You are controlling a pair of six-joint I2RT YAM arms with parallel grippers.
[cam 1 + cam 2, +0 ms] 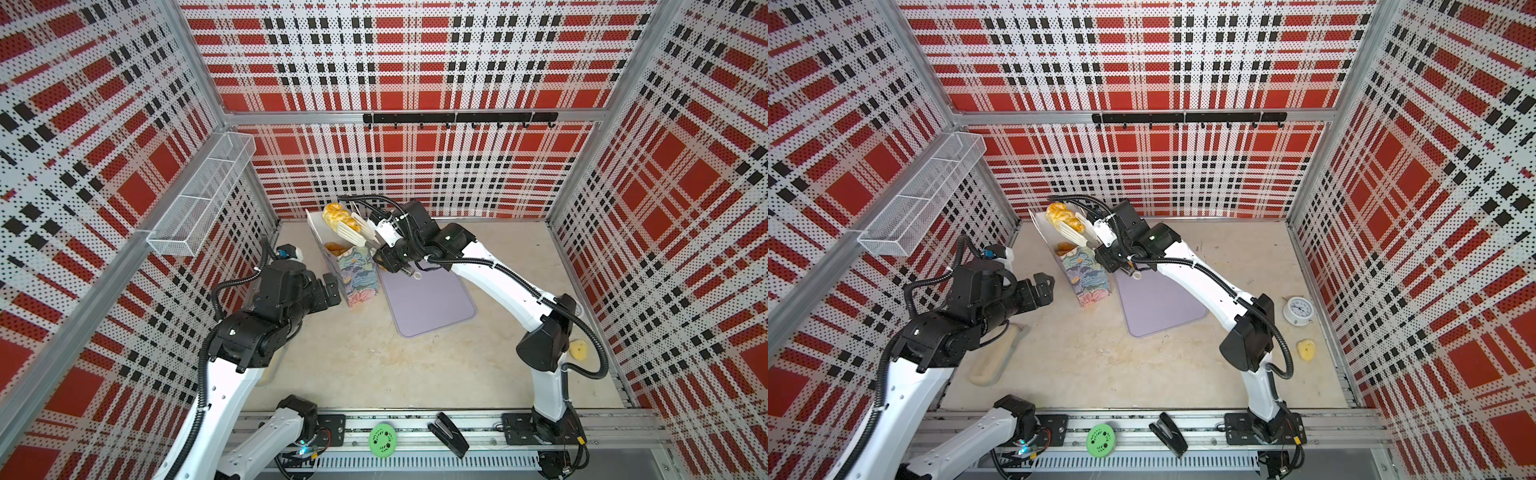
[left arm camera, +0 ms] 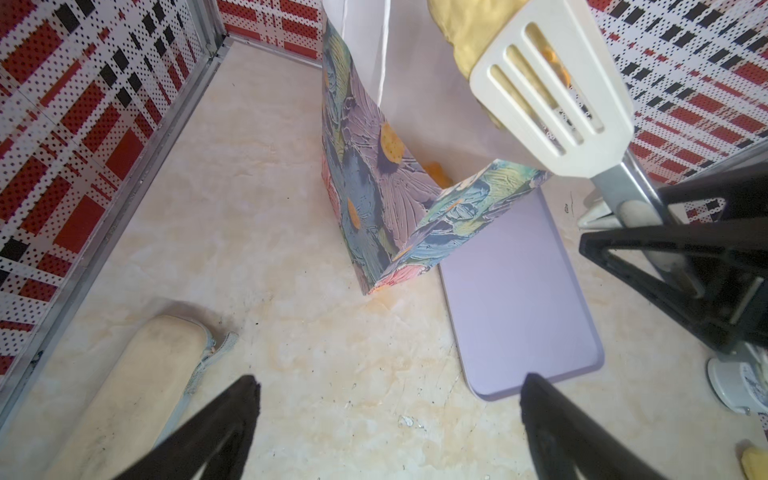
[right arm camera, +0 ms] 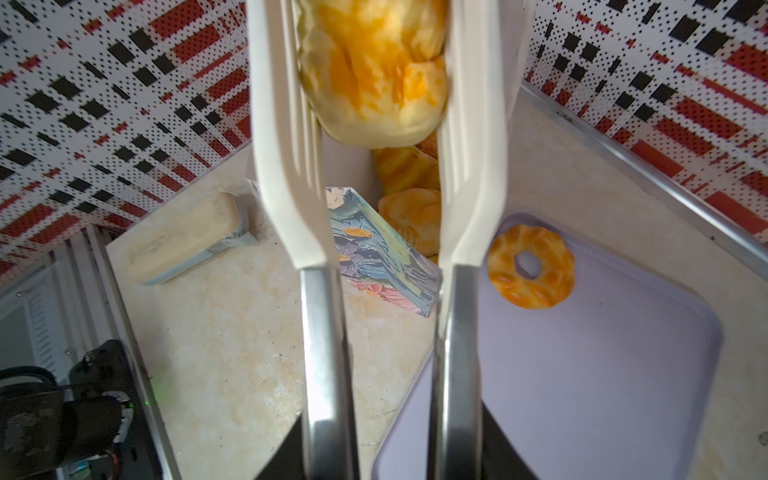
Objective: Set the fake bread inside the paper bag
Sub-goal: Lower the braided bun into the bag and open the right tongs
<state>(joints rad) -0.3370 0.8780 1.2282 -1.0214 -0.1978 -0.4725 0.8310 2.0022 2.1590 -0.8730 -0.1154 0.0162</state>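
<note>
Steel tongs (image 3: 325, 340) in right fingers (image 3: 498, 461); left fingers (image 2: 237, 409) wide

**A:** anyone in the room spot any writing? labels, brand names, numbers, whatever

**B:** standing right here and honestly nope, nothing I can read. The paper bag (image 1: 1086, 276) is all painted flowers, no words on the sides I can see. The green disc (image 1: 1101, 439) on the front rail has a dark swirly pattern, not letters. No logo I can make out on the black stapler (image 1: 1169, 433) beside it either.

**A:** what about the clock?

**B:** the little white clock (image 1: 1298, 310) by the right wall has marks round its dial, but they're way too small to read.
</note>
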